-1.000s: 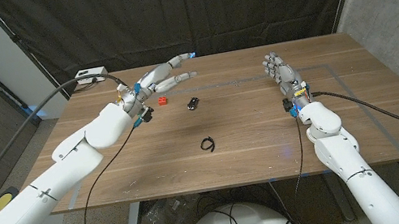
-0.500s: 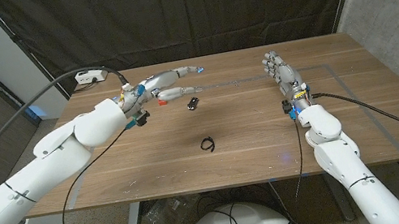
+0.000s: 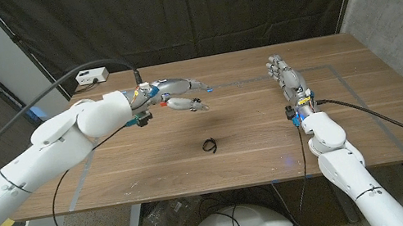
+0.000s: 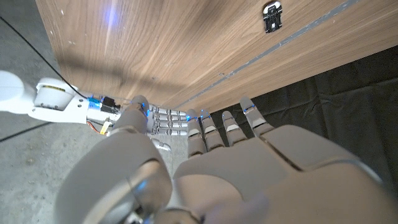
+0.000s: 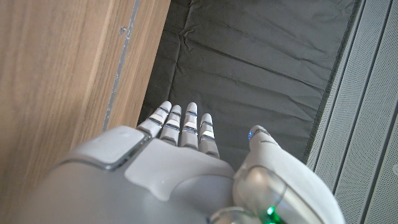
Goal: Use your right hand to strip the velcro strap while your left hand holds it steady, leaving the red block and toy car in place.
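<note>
The velcro strap (image 3: 209, 145) is a small black loop lying on the wooden table (image 3: 255, 133) near the middle, with neither hand touching it. My left hand (image 3: 176, 98) hovers above the table behind and to the left of the strap, fingers stretched out and apart, holding nothing. In the head view it covers the spot where the red block and toy car stood. The toy car (image 4: 272, 15), small and black, lies on the wood in the left wrist view. My right hand (image 3: 285, 77) stands at the right with straight fingers and nothing in it, well away from the strap.
A grey tape line (image 3: 242, 82) runs across the back of the table. A white power strip (image 3: 89, 77) sits off the back left corner with cables. Black curtain hangs behind the table. My right forearm (image 4: 37, 102) also appears in the left wrist view.
My left arm has swung toward the right, carrying the open hand from above the red block to over the toy car, which it now covers. The right hand and strap stayed put.
</note>
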`<action>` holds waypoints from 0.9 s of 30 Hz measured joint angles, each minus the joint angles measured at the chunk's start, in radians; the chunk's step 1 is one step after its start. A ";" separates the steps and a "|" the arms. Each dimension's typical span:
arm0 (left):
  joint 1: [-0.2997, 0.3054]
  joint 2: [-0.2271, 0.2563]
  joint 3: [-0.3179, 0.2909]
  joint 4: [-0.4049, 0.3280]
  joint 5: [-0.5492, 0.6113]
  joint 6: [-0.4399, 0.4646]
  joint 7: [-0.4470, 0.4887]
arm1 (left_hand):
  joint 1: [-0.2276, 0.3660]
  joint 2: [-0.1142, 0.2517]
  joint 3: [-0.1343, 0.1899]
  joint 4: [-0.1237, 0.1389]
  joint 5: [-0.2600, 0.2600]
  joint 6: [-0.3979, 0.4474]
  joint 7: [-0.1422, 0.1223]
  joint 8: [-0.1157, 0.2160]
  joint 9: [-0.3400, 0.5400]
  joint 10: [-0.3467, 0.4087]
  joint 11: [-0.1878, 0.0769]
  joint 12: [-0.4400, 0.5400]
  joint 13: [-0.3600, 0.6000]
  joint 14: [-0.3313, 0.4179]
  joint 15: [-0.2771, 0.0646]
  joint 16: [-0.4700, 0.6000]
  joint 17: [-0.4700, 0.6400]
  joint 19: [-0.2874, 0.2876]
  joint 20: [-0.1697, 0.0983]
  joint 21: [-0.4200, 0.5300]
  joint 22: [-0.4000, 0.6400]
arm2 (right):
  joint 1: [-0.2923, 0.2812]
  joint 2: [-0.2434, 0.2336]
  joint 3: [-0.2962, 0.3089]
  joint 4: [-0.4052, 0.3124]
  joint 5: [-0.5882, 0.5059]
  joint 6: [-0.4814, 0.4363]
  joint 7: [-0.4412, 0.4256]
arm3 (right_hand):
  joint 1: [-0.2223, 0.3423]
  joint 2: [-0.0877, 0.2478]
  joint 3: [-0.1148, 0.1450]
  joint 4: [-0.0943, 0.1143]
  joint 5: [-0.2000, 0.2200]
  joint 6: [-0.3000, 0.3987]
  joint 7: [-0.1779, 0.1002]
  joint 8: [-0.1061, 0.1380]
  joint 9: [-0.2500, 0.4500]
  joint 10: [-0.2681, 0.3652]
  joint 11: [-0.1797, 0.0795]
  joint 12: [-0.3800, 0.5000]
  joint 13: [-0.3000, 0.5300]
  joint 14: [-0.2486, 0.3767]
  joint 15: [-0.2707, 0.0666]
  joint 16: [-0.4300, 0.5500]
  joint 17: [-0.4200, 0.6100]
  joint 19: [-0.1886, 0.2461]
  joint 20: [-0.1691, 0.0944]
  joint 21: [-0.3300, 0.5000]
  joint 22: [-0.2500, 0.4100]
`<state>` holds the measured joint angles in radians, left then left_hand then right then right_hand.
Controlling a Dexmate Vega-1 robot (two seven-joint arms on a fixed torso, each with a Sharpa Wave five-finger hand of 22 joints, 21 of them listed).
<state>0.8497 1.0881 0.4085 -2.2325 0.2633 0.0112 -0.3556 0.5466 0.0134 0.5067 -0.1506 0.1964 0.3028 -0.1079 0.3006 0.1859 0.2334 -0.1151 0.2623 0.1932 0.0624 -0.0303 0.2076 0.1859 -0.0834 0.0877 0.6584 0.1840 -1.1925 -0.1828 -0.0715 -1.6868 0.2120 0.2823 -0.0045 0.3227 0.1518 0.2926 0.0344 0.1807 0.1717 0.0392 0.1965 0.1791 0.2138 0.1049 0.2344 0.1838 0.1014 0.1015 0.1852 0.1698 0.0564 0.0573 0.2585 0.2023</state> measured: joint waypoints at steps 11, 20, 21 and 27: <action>-0.071 -0.017 0.062 -0.027 0.175 0.000 -0.162 | 0.157 -0.037 0.019 -0.032 0.015 0.101 -0.018 0.015 0.000 0.069 -0.033 -0.009 0.000 0.020 -0.002 0.000 -0.005 0.032 -0.004 0.000 0.000 | -0.020 -0.007 -0.014 0.003 0.006 0.029 -0.022 | 0.000 0.000 0.000 0.000 0.000 0.003 -0.003 0.000 0.005 0.011 0.000 0.000 0.000 0.004 0.003 0.000 0.000 0.000 0.000 0.000 0.000; -0.110 -0.064 0.100 -0.012 0.323 -0.062 -0.192 | 0.224 -0.092 -0.021 -0.010 0.023 0.112 -0.030 -0.001 0.003 -0.029 -0.023 -0.062 0.005 -0.051 0.029 -0.024 -0.002 0.022 -0.007 -0.016 0.000 | 0.008 -0.008 -0.016 0.055 0.020 0.056 -0.024 | 0.000 0.000 0.000 0.000 0.000 0.007 0.000 0.000 0.005 0.020 0.001 0.000 0.000 0.012 -0.005 0.000 0.000 0.000 0.000 0.000 0.000; -0.111 -0.069 0.102 -0.010 0.323 -0.062 -0.192 | 0.233 -0.101 -0.024 -0.008 0.023 0.108 -0.034 -0.002 0.003 -0.038 -0.020 -0.065 0.005 -0.056 0.034 -0.024 -0.002 0.014 -0.006 -0.021 0.000 | 0.011 -0.008 -0.016 0.055 0.021 0.057 -0.023 | 0.000 0.000 0.000 0.000 0.000 0.010 -0.002 0.000 0.005 0.020 0.001 0.000 0.000 0.012 -0.005 0.000 0.000 0.000 0.000 0.000 0.000; -0.104 -0.093 0.111 -0.002 0.443 -0.105 -0.161 | 0.232 -0.121 -0.052 0.003 0.031 0.143 -0.049 0.005 0.012 -0.076 -0.008 -0.065 0.011 -0.101 0.054 -0.024 0.004 -0.010 0.002 -0.035 0.000 | 0.029 -0.007 -0.016 0.090 0.030 0.068 -0.016 | -0.004 -0.004 0.000 0.000 0.000 0.014 -0.003 0.000 0.005 0.025 0.000 0.000 0.000 0.017 -0.010 0.000 0.000 0.000 0.000 0.000 0.000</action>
<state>0.7458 0.9950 0.5194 -2.2349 0.7066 -0.0935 -0.5164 0.7785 -0.1078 0.4551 -0.1476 0.2271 0.4460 -0.1569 0.3052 0.1980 0.1576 -0.1228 0.1974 0.2043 -0.0383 0.0233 0.1836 0.1903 -0.0937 0.0894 0.6233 0.1839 -1.1639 -0.1896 -0.0871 -1.5970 0.2416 0.3507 -0.0206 0.3186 0.1477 0.2926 0.0345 0.1807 0.1860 0.0359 0.1965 0.1840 0.2392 0.1050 0.2344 0.1838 0.1184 0.0917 0.1852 0.1697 0.0564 0.0571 0.2585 0.2022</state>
